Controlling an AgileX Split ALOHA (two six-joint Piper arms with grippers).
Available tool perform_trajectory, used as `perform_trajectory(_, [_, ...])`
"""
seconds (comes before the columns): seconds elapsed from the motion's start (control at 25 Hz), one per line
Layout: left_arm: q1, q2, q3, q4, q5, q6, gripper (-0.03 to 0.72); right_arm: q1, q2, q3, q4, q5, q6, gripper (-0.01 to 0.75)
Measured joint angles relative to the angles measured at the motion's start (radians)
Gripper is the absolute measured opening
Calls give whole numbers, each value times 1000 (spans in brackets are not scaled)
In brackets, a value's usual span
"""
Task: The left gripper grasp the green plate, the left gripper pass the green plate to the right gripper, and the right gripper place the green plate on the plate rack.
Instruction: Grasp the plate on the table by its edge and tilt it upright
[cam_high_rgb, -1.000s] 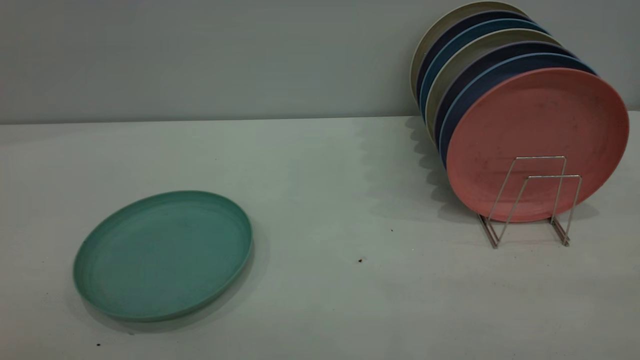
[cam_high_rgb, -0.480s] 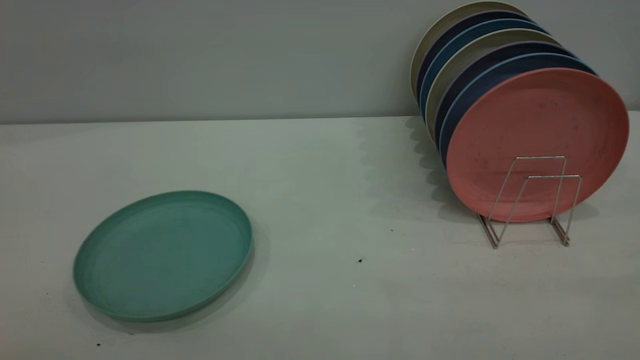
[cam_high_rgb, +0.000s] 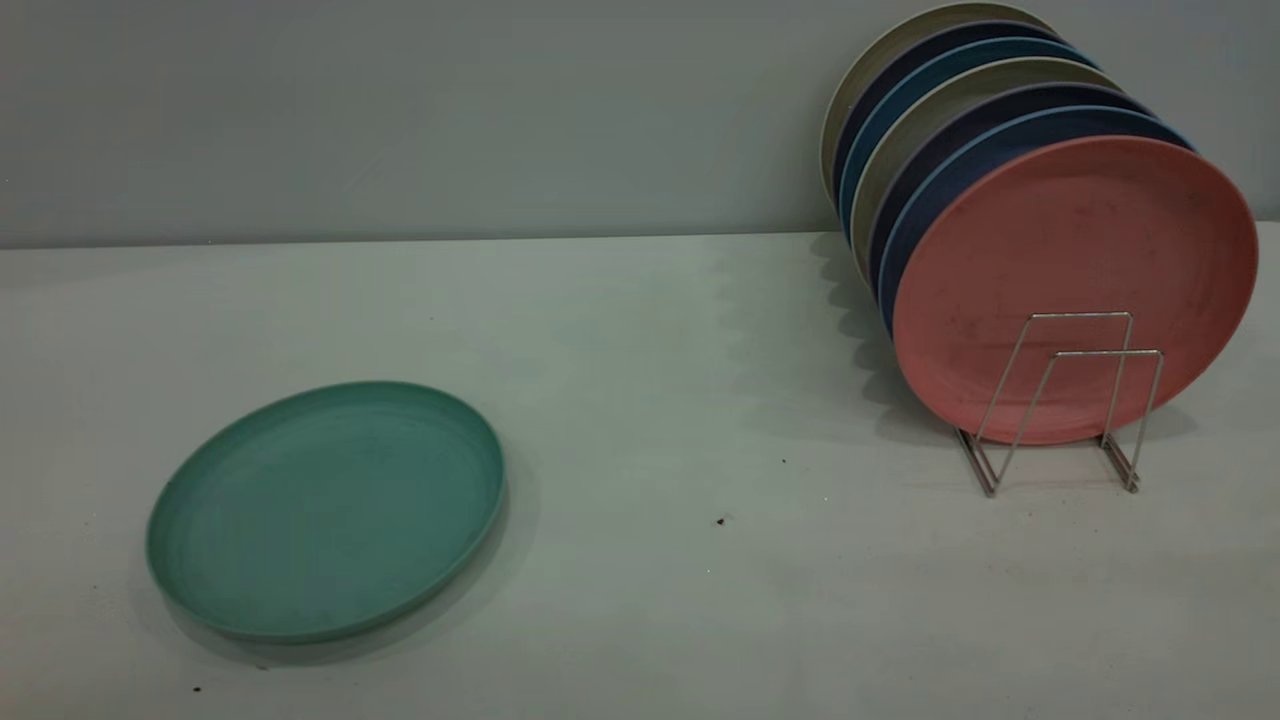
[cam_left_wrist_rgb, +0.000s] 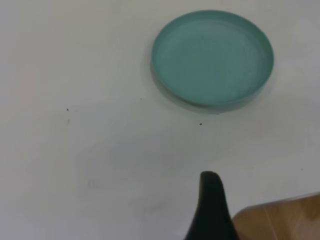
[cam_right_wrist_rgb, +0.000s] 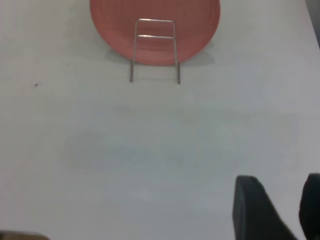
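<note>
The green plate (cam_high_rgb: 325, 505) lies flat on the white table at the front left; it also shows in the left wrist view (cam_left_wrist_rgb: 212, 57). My left gripper (cam_left_wrist_rgb: 260, 185) hangs well short of it, open and empty; only one finger (cam_left_wrist_rgb: 212, 205) shows. The plate rack (cam_high_rgb: 1080, 315) stands at the right with two free wire loops in front; it also shows in the right wrist view (cam_right_wrist_rgb: 155, 21). My right gripper (cam_right_wrist_rgb: 280, 182) is open and empty, well back from the rack. Neither gripper shows in the exterior view.
A salmon-pink plate (cam_high_rgb: 1070, 230) stands upright in the rack, with several dark blue and beige plates (cam_high_rgb: 960, 110) behind it. The table's wooden edge (cam_left_wrist_rgb: 280, 220) shows beside the left gripper. A grey wall (cam_high_rgb: 400, 110) bounds the table's far side.
</note>
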Motion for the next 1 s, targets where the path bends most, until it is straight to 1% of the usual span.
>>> perform_trajectory(0.16, [0, 59, -8, 48, -13, -60, 590, 0, 0, 0, 6, -1, 0, 239])
perform_trajectory(0.28, [0, 185, -36, 54, -80, -71, 590, 0, 14, -14, 22, -28, 0, 265])
perform_trajectory(0.36, [0, 296, -72, 54, -149, -66, 590, 0, 66, -28, 29, -86, 0, 311])
perform_trajectory(0.44, [0, 437, -129, 56, -193, -51, 590, 0, 142, -55, 32, -152, -7, 371])
perform_trajectory(0.52, [0, 571, -188, 56, -214, -32, 590, 0, 238, -93, 34, -192, -16, 433])
perform_trajectory(0.6, [0, 712, -247, 56, -224, -23, 590, 0, 359, -133, 34, -218, -38, 472])
perform_trajectory(0.76, [0, 937, -336, 56, -270, -15, 590, 0, 614, -220, 62, -251, -73, 484])
perform_trajectory(0.84, [0, 1038, -368, 39, -298, -15, 590, 0, 732, -261, 113, -288, -130, 483])
perform_trajectory(0.92, [0, 1120, -396, -7, -328, -17, 590, 0, 846, -289, 193, -345, -235, 483])
perform_trajectory(1.0, [0, 1203, -418, -60, -350, -18, 590, 0, 945, -307, 317, -414, -356, 483])
